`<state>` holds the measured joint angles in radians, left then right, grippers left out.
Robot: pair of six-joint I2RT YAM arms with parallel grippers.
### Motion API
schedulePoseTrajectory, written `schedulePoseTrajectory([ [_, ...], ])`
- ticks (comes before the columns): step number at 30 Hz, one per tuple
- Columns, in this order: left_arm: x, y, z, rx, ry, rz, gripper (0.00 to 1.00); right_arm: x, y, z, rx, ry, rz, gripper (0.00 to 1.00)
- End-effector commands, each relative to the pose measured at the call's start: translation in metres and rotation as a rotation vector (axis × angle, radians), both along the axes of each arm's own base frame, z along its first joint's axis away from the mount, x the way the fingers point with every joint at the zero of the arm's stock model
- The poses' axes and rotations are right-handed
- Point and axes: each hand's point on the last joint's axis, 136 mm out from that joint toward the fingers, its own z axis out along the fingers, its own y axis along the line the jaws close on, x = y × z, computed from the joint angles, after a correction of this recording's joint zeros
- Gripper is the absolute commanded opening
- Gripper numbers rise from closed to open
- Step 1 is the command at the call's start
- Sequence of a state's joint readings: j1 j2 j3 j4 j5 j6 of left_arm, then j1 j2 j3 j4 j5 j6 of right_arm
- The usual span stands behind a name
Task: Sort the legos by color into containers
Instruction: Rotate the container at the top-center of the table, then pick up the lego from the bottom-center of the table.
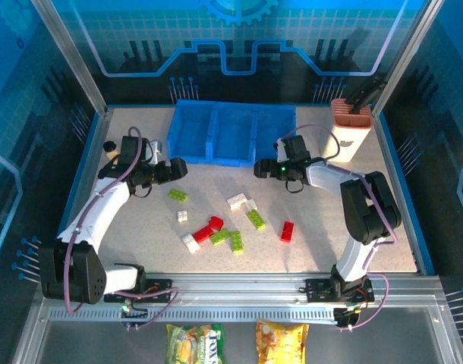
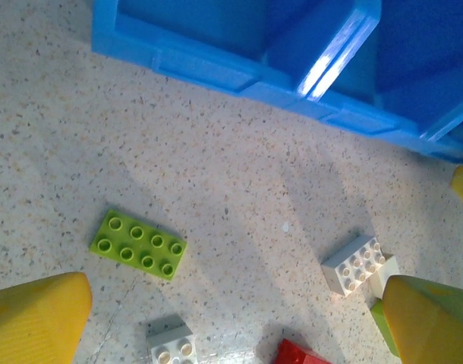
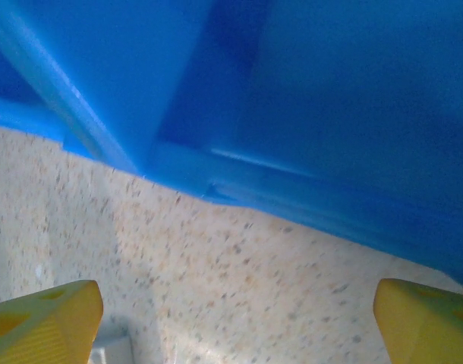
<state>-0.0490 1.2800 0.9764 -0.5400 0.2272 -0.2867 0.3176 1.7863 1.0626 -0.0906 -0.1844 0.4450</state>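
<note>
Blue tray [image 1: 231, 155], long axis left-right

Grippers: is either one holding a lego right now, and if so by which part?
Nothing is held. The left gripper and right gripper both stand open and empty; the legos lie loose on the table.

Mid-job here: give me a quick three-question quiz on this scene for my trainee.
1. True or false: the blue tray already holds a brick.
2. The rightmost loose brick is: A red, B green, C white.
3. Fill in: the left end effector and the right end effector both stand ____.
Key: 1 false; 2 A; 3 open.
</note>
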Motion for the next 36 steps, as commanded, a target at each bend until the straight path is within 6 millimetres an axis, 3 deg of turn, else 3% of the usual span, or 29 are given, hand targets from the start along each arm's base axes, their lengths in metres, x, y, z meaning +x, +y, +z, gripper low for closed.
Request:
schedulePoseTrajectory([
  [1, -0.009, -0.007, 0.015, -0.022, 0.0, -0.035, 0.99, 0.026, -0.007, 0.015, 0.029, -0.053, -0.02, 0.93],
  [4, -0.01, -0.008, 0.02, -0.026, -0.001, -0.05, 0.99, 0.028, -0.011, 0.024, 0.024, -0.051, -0.013, 0.92],
  [7, -0.009, -0.008, 0.028, -0.012, 0.0, -0.063, 0.99, 0.015, -0.013, 0.035, 0.008, -0.032, 0.001, 0.92],
  [16, 0.016, -0.006, 0.05, 0.045, -0.051, -0.114, 0.99, -0.053, -0.024, 0.05, -0.157, 0.059, -0.005, 0.91],
  [23, 0.034, 0.0, 0.046, 0.078, -0.095, -0.086, 0.97, -0.099, -0.032, 0.059, -0.315, 0.115, -0.109, 0.85],
  [27, 0.031, 0.002, 0.03, 0.09, -0.099, -0.085, 0.97, -0.125, -0.018, 0.059, -0.359, 0.131, -0.129, 0.84],
  [30, 0.028, 0.005, 0.022, 0.108, -0.081, -0.08, 0.97, -0.139, 0.004, 0.056, -0.389, 0.118, -0.074, 0.84],
  [36, 0.028, 0.007, 0.026, 0.111, -0.096, -0.07, 0.97, -0.153, 0.051, 0.039, -0.478, 0.126, 0.147, 0.84],
])
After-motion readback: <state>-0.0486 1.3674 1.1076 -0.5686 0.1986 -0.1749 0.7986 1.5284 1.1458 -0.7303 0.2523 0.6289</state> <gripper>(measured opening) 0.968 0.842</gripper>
